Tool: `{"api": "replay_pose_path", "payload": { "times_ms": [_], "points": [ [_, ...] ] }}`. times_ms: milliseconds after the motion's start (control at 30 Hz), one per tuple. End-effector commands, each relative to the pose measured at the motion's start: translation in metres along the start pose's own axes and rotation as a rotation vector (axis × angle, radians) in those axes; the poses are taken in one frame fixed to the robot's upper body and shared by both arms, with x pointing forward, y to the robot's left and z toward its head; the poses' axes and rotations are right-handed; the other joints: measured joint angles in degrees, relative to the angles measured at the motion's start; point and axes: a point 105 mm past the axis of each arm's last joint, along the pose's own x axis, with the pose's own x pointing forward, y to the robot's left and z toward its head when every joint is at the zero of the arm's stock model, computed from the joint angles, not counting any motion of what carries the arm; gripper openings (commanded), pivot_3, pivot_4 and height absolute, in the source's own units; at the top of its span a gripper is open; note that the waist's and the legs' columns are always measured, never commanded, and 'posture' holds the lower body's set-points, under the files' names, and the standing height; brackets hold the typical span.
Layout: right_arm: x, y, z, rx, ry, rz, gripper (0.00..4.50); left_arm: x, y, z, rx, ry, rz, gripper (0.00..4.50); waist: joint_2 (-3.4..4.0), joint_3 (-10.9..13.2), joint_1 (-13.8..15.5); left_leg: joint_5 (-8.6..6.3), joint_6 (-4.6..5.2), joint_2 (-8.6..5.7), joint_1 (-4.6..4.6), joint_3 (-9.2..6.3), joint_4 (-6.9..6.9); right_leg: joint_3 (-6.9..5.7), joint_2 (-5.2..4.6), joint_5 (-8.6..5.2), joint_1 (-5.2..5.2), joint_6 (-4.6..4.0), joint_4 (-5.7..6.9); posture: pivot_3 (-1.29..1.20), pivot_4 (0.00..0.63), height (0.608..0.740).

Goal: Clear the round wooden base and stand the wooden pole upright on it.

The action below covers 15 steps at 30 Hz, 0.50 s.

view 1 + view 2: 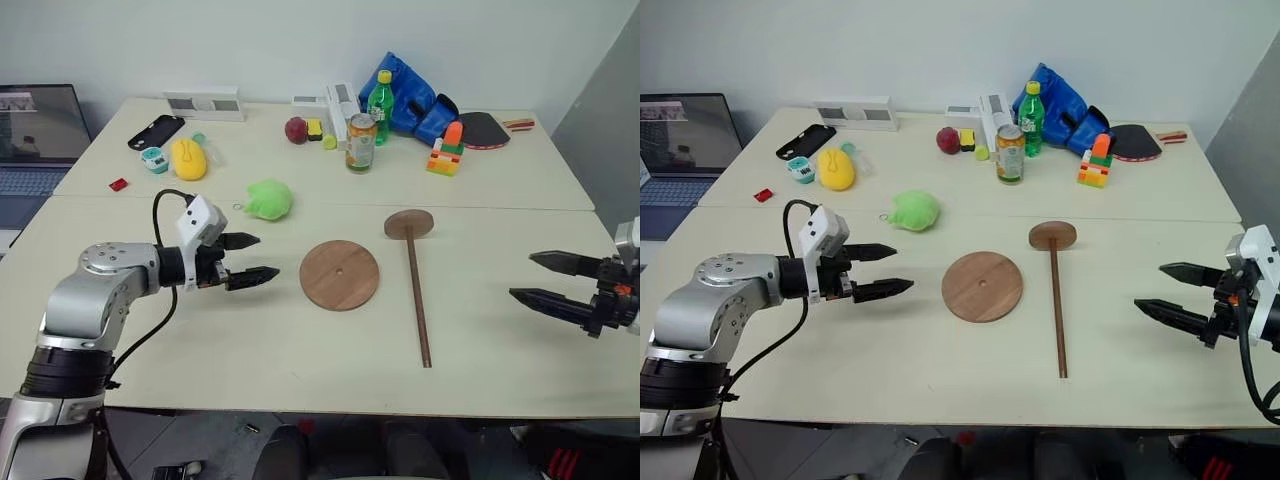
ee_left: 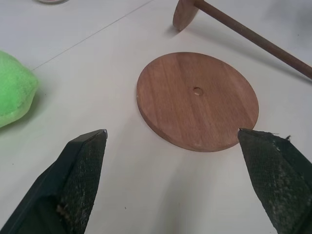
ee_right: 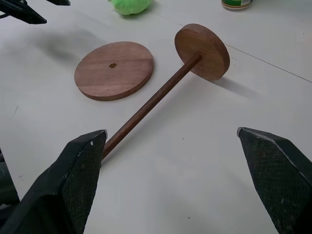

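Both wide-open, empty grippers, left (image 1: pixel 252 260) and right (image 1: pixel 552 279), wait; pole (image 1: pixel 417 296) lies pointing away, nearer right, beside bare base (image 1: pixel 340 275).

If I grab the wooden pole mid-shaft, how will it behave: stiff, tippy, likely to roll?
The wooden pole looks like a rigid rod, so probably no flex. The small disc at its far end likely makes that end heavier, so a mid-shaft grip may tip toward it. Lying flat on the table, it rests propped on the disc, so a push would probably swing it in an arc.
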Motion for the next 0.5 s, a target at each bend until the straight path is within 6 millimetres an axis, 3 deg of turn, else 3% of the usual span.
{"api": "replay_pose_path", "payload": {
  "times_ms": [33,500],
  "points": [
    [0.001,-0.001,0.007,-0.034,-0.015,-0.001,4.50,-0.005,-0.003,0.012,0.056,-0.053,0.006,4.45,0.00,0.00,0.00,0.00,0.00,0.00,0.00,0.00,0.00,0.00,0.00,0.00,0.00,0.00,0.00,0.00,0.150,0.740],
    [0.015,-0.004,0.002,-0.018,-0.001,0.003,4.50,-0.012,-0.016,0.013,0.050,-0.063,-0.060,4.45,-0.01,0.01,-0.01,0.00,0.00,0.01,0.01,0.01,-0.01,0.00,0.00,0.00,0.00,0.00,0.01,0.00,0.150,0.740]
  ]
}}
